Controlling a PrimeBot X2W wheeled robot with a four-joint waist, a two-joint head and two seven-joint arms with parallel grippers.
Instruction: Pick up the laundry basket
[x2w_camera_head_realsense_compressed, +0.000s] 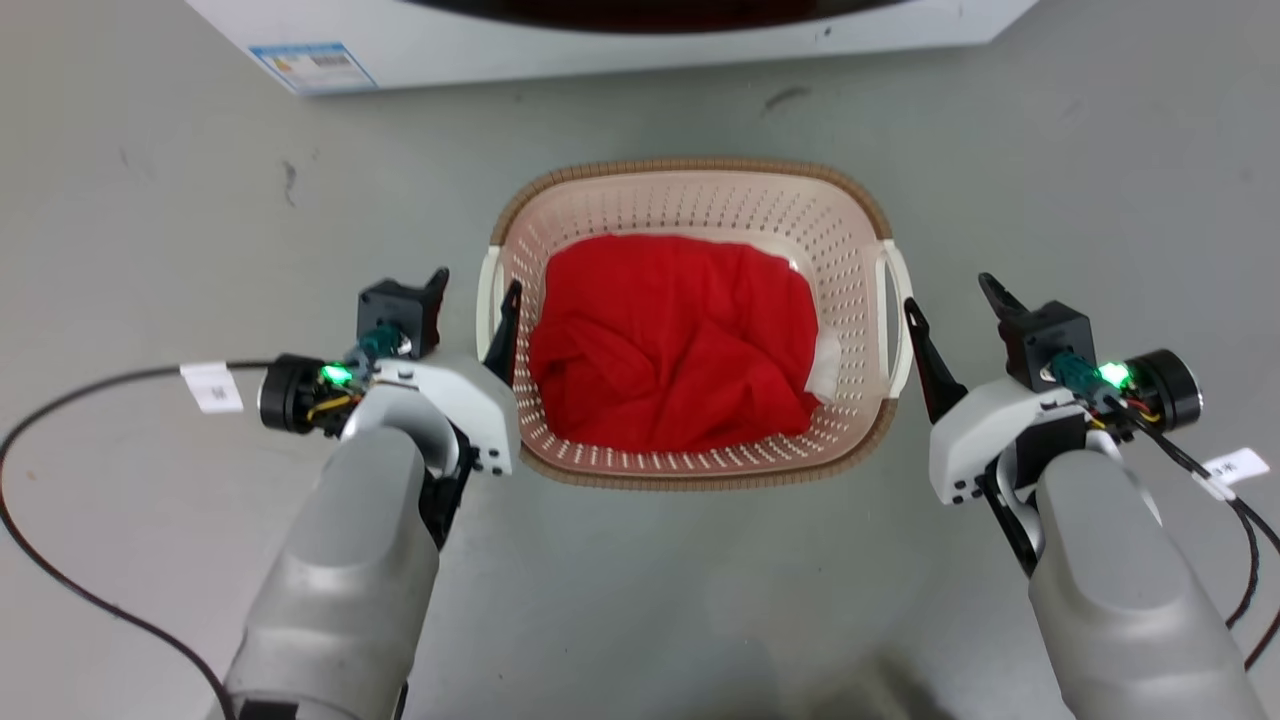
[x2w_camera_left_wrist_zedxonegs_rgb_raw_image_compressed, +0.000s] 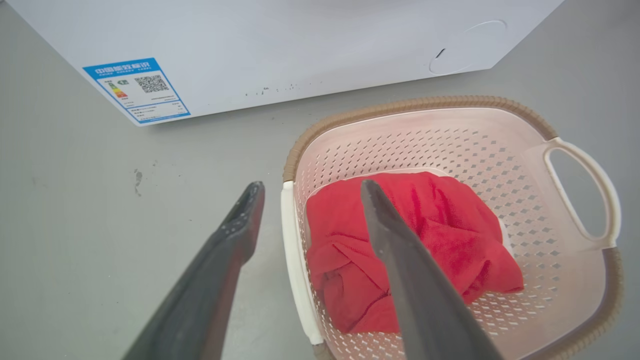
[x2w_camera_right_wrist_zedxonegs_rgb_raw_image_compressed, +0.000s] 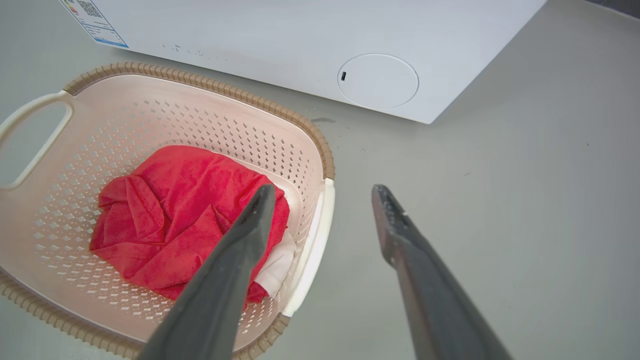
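Note:
The laundry basket (x2w_camera_head_realsense_compressed: 700, 200) stands on the grey floor, cream and perforated, with a brown woven-look rim. A red cloth (x2w_camera_head_realsense_compressed: 670, 340) lies inside it over a bit of white fabric. My left gripper (x2w_camera_head_realsense_compressed: 475, 292) is open and straddles the basket's white left handle (x2w_camera_head_realsense_compressed: 486, 300). In the left wrist view that handle (x2w_camera_left_wrist_zedxonegs_rgb_raw_image_compressed: 294, 250) lies between the fingers of the left gripper (x2w_camera_left_wrist_zedxonegs_rgb_raw_image_compressed: 310, 186), one finger outside and one over the cloth. My right gripper (x2w_camera_head_realsense_compressed: 950, 298) is open astride the right handle (x2w_camera_head_realsense_compressed: 896, 300). The right wrist view shows this handle (x2w_camera_right_wrist_zedxonegs_rgb_raw_image_compressed: 314, 245) between the spread fingers of the right gripper (x2w_camera_right_wrist_zedxonegs_rgb_raw_image_compressed: 324, 190).
A white washing machine (x2w_camera_head_realsense_compressed: 600, 45) stands just beyond the basket, with a blue label (x2w_camera_head_realsense_compressed: 312, 66) at its lower left corner. A black cable (x2w_camera_head_realsense_compressed: 60, 420) loops over the floor at the left, and another cable (x2w_camera_head_realsense_compressed: 1250, 560) hangs by the right arm.

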